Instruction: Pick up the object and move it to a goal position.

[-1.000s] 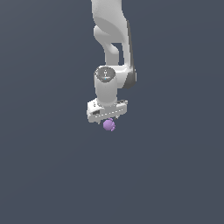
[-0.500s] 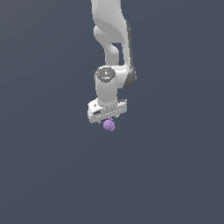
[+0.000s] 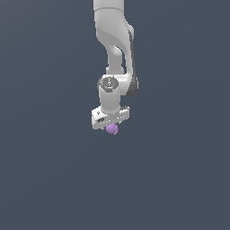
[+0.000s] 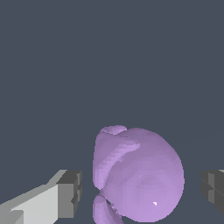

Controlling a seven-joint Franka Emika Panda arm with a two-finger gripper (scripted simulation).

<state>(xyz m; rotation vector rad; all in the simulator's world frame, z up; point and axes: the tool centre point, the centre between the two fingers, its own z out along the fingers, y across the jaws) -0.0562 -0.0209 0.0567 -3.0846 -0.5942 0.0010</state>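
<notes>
The end effector (image 3: 111, 126) hangs straight down from the white arm (image 3: 114, 40) in the middle of the exterior view, with the object (image 3: 112, 130) showing just under it as a small light-purple lump. Below and around them is only the flat dark grey bench (image 3: 179, 179); the exterior view gives no shadow or contact line, so whether the object rests on the surface or is clear of it cannot be told.

In the wrist view the object (image 4: 139, 175) sits between the two dark pads (image 4: 70, 193), and there is a visible gap of grey on each side of it. The end effector is therefore spread apart around the object, not pressing on it.

Judging from this, the grasp is the step in hand, and several things could spoil it. The object lies nearer one pad than the other, so that pad may reach it first and shove it sideways. Its rounded, lumpy shape gives flat pads little to bite on, so it may roll or squirt out as they come together. If the pads meet only its upper curve, a weak pinch could let it drop on the way to the goal, which no view shows.
</notes>
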